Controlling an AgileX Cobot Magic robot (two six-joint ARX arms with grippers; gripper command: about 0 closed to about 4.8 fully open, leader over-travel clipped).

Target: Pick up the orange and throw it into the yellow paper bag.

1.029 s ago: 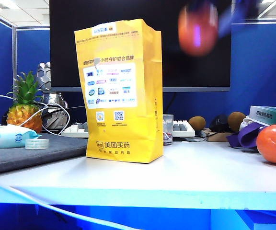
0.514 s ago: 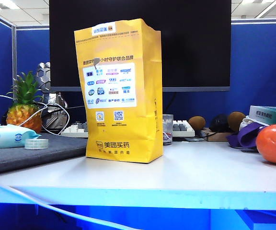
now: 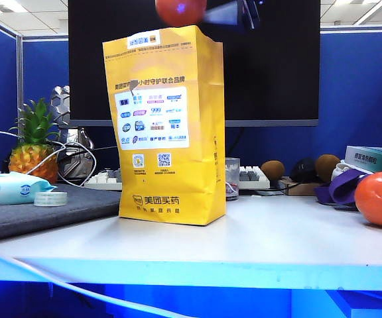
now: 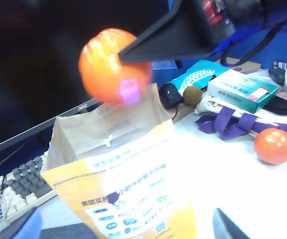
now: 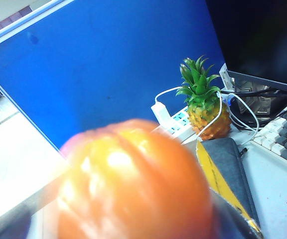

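Note:
The yellow paper bag (image 3: 168,126) stands upright on the white table with its mouth open (image 4: 103,124). Just above that mouth hangs the orange (image 3: 180,10), glossy and blurred. It sits between the fingers of my right gripper (image 3: 201,12), whose dark finger (image 4: 173,35) lies against the orange (image 4: 108,67). In the right wrist view the orange (image 5: 133,184) fills the space between the jaws; whether they press it is unclear. My left gripper (image 4: 126,229) hovers in front of the bag, open and empty.
A redder orange fruit (image 3: 380,199) lies at the table's right edge beside a purple strap (image 3: 340,185) and boxes (image 3: 373,159). A pineapple (image 3: 33,146), wipes pack (image 3: 8,189) and tape roll (image 3: 51,199) stand on the left. Monitor (image 3: 270,66) and keyboard (image 3: 251,175) stand behind the bag.
The orange in the right gripper was blurred at the upper right, then left the view, and now hangs over the bag's mouth. The bag has not moved.

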